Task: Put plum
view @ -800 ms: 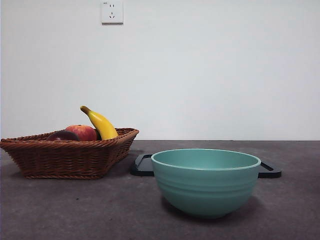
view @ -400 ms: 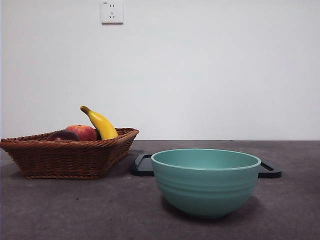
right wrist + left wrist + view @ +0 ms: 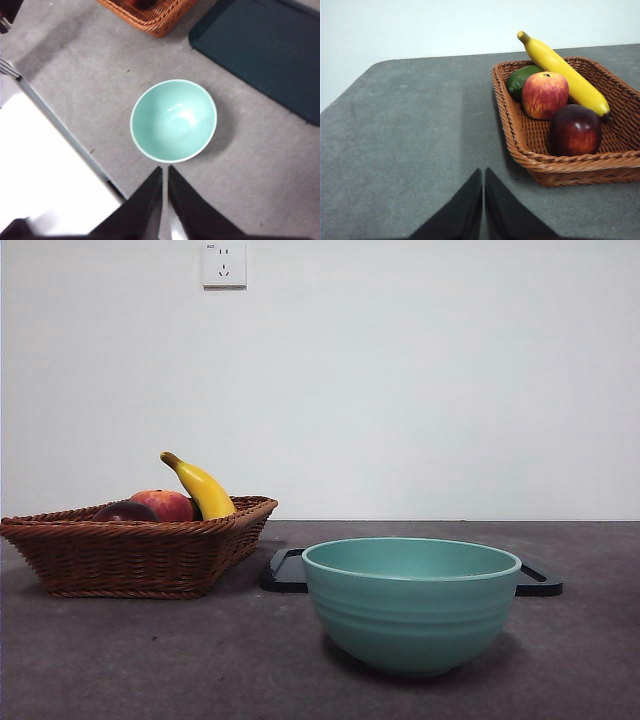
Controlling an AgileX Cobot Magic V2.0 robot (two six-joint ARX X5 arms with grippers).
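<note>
I see the plum [image 3: 575, 130] lying in the wicker basket [image 3: 560, 165] beside the red apple [image 3: 544, 94] and banana [image 3: 565, 74], while my left gripper [image 3: 483, 175] hangs closed and empty nearby and my right gripper [image 3: 164, 172], also closed, hovers away from the teal bowl [image 3: 173, 120].

You see the right gripper [image 3: 164, 172] raised away from the empty green bowl [image 3: 173, 120], its jaws pressed together. A dark tray [image 3: 265, 50] lies beyond it, beside a wicker basket [image 3: 155, 14].
</note>
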